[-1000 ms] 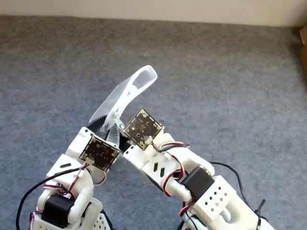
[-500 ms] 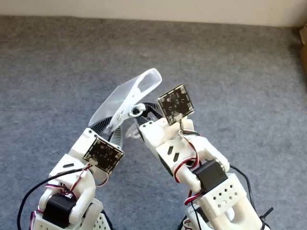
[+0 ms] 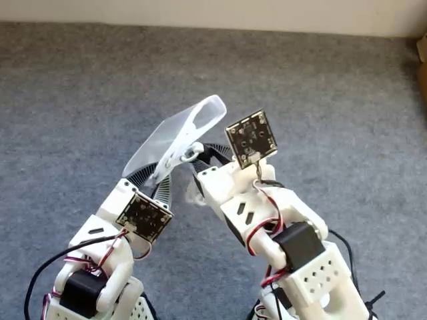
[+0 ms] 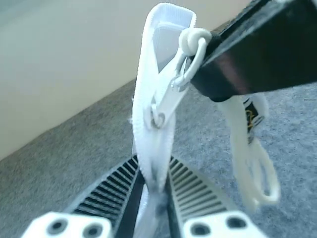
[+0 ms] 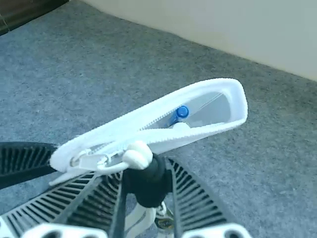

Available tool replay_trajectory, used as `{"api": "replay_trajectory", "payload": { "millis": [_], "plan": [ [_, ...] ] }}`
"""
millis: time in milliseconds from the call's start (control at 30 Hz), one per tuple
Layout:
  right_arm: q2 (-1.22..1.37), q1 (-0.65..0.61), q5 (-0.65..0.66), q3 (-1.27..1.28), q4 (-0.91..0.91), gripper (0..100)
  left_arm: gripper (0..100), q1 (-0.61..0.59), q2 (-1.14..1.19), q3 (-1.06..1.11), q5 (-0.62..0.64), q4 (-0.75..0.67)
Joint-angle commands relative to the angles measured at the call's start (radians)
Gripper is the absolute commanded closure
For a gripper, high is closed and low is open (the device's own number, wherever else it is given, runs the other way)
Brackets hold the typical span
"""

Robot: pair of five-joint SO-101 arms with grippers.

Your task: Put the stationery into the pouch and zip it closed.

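A grey carpeted surface [image 3: 320, 100] covers the whole work area, and both arms rise from its near edge, the left arm [image 3: 100, 267] and the right arm [image 3: 280, 227] leaning in towards each other. Between them a translucent white pouch [image 3: 175, 133] is held up off the carpet, tilted so that its far end points up and away from the arms. The left gripper [image 3: 151, 176] has its ribbed black fingers pressed together on the pouch's lower end, and in the left wrist view the pouch [image 4: 159, 94] stands straight up out of that gripper [image 4: 152, 171]. The right gripper [image 3: 199, 153] meets the pouch partway along its upper edge, its fingers pinched on the zip pull. A white cord loop [image 4: 252, 163] hangs below the right gripper, clear of the carpet. The slider [image 4: 159, 115] sits on the stretch of zip nearer the left gripper, and the pull's round white bead [image 5: 137, 154] rests right at the right gripper's [image 5: 142, 171] fingertips. Beyond the slider the far end of the pouch [image 5: 208, 126] gapes open, and a blue pen cap [image 5: 180, 112] lies inside that opening.
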Motion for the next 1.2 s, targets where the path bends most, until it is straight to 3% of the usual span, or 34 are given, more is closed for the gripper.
{"api": "replay_trajectory", "payload": {
  "millis": [0,533,733,1033,1167],
  "plan": [
    [-0.013,0.051,-0.006,-0.156,0.05,99.3,99,-0.021,-0.002,0.002,0.009,0.009],
    [-0.013,-0.139,0.043,-0.194,0.127,99.3,99,-0.048,-0.002,0.002,0.011,0.009],
    [-0.013,-0.231,0.044,-0.297,0.237,99.3,99,-0.048,-0.002,0.002,0.011,0.012],
    [-0.005,-0.229,0.044,-0.367,0.214,99.3,99,-0.053,-0.002,0.002,0.011,0.015],
    [-0.004,-0.13,0.044,-0.36,0.101,99.3,99,-0.053,-0.002,0.002,0.011,0.015]
  ]
}}
